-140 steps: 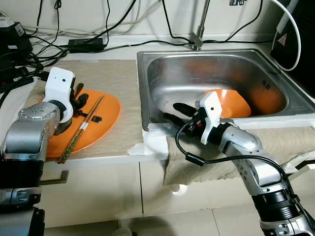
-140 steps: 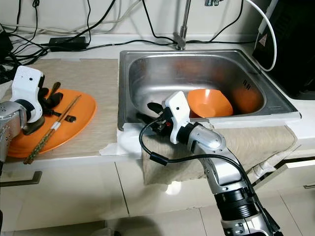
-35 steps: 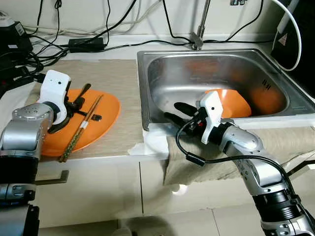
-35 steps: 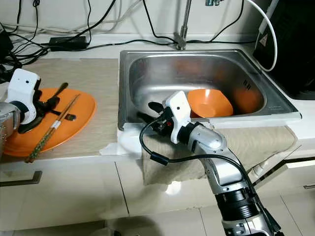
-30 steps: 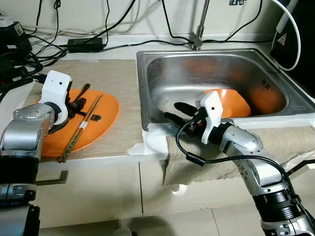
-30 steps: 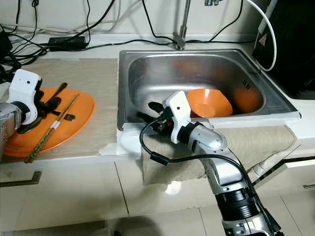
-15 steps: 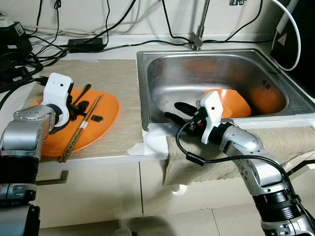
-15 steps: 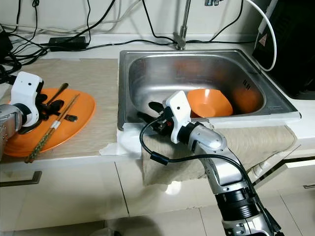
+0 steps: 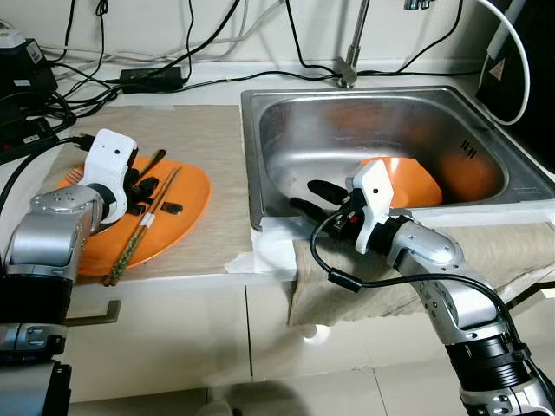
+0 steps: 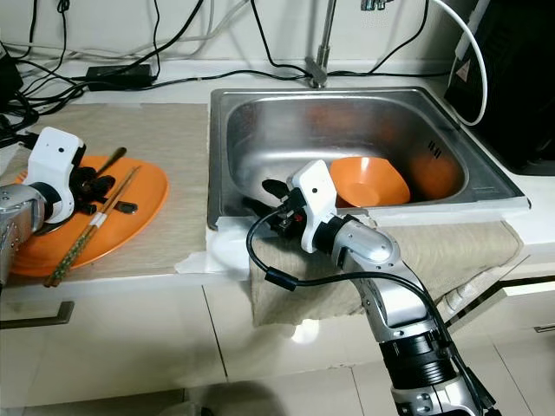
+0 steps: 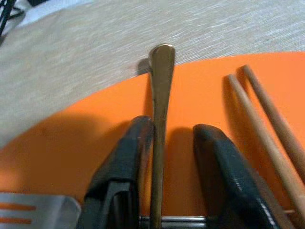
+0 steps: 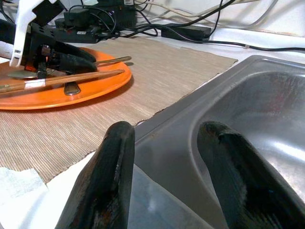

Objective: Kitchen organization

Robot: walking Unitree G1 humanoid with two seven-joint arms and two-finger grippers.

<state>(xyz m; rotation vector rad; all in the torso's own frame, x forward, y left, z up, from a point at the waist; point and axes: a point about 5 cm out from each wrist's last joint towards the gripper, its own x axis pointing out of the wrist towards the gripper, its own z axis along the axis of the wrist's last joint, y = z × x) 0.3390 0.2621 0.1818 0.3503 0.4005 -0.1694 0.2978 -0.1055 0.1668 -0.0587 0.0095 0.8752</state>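
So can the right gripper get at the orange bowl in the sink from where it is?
Probably yes: the right gripper hangs open at the sink's front rim, and nothing lies between it and the orange bowl.

Black cables (image 9: 156, 35) run along the wall behind the counter; a black power box (image 9: 152, 78) lies w/ them; a tap pipe (image 9: 351, 52) stands behind the sink; white paper (image 9: 260, 251) lies at the counter edge.

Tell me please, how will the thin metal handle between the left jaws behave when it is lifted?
The metal handle looks stiff, so bending seems unlikely. It is thin and glossy, so it may slip or twist in the left gripper. It lies on the orange plate, and may scrape there.
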